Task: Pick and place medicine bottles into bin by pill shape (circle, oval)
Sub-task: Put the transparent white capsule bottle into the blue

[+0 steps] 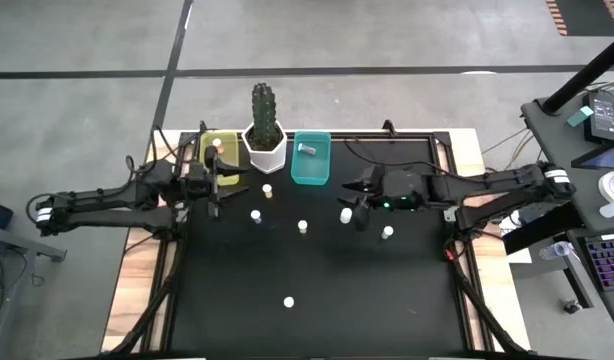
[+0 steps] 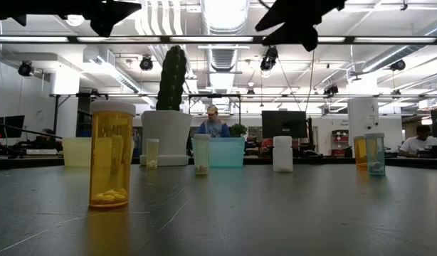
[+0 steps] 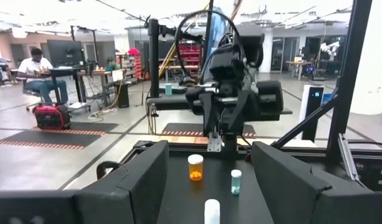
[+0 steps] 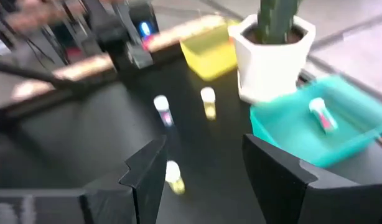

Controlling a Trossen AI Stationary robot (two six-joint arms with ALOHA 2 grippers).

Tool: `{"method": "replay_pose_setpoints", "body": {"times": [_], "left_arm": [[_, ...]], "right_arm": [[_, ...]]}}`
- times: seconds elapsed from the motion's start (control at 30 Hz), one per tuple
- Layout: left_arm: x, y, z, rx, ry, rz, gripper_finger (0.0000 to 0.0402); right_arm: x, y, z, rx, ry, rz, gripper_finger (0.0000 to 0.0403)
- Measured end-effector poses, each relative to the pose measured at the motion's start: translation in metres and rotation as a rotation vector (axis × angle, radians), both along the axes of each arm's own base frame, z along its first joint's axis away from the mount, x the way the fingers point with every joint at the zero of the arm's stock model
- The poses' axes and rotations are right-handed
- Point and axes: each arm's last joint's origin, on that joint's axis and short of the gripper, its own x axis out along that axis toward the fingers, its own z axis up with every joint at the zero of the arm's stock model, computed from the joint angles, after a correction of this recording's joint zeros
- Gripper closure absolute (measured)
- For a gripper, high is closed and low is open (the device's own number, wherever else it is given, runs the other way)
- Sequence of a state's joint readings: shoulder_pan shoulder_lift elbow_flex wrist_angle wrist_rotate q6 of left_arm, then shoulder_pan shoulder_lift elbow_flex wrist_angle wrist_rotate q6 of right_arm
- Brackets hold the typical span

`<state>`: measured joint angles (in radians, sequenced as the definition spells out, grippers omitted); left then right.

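Overhead, the black table [image 1: 317, 290] carries a yellow bin [image 1: 223, 150], a white hexagonal cactus pot [image 1: 265, 148] and a teal bin [image 1: 311, 158] in a row along its far edge, the pot touching or nearly touching both bins. One medicine bottle [image 1: 307, 149] lies on its side inside the teal bin, and another white-capped bottle [image 1: 217, 144] shows inside the yellow bin. Loose bottles stand scattered on the table: one [image 1: 268, 189] just in front of the pot, one [image 1: 255, 215] to its near left, one [image 1: 303, 227] near the middle, one [image 1: 345, 215] right beside the right gripper, one [image 1: 387, 233] on the near side of the right arm, and one [image 1: 289, 301] alone, well apart toward the near edge. The left gripper [image 1: 215, 200] hangs just in front of the yellow bin, fingers spread wide and holding nothing; its wrist view shows the two dark fingers [image 3: 144, 180] well apart with an orange bottle [image 3: 195, 167], a small teal-tinted bottle [image 3: 236, 181] and a white cap [image 3: 212, 208] standing on the table beyond them. The right gripper [image 1: 353, 214] hangs above the table in front of the teal bin, also open wide and empty; past its fingers [image 4: 275, 174] the wrist view takes in the teal bin with the lying bottle, the pot, the yellow bin and three upright bottles. From table height, a tall orange bottle [image 2: 111, 154] with pills at its bottom stands nearest, with people seated in the room behind.
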<state>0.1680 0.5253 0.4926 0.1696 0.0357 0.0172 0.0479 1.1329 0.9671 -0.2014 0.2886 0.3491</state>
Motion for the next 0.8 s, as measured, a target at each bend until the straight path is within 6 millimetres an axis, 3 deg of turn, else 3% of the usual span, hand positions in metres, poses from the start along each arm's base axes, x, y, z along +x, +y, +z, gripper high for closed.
{"method": "replay_pose_setpoints", "body": {"times": [0.23, 0.5, 0.8], "left_arm": [[-0.007, -0.001, 0.0, 0.002, -0.018, 0.0, 0.0187], [-0.009, -0.002, 0.0, 0.001, -0.019, 0.0, 0.0187], [-0.008, -0.001, 0.0, 0.0, -0.016, 0.0, 0.0187]], "right_arm": [[0.023, 0.001, -0.004, 0.076, 0.253, -0.062, 0.0202], [0.04, 0.001, -0.026, 0.179, 0.539, -0.206, 0.0202], [0.053, -0.011, -0.05, 0.255, 0.656, -0.352, 0.0177]]}}
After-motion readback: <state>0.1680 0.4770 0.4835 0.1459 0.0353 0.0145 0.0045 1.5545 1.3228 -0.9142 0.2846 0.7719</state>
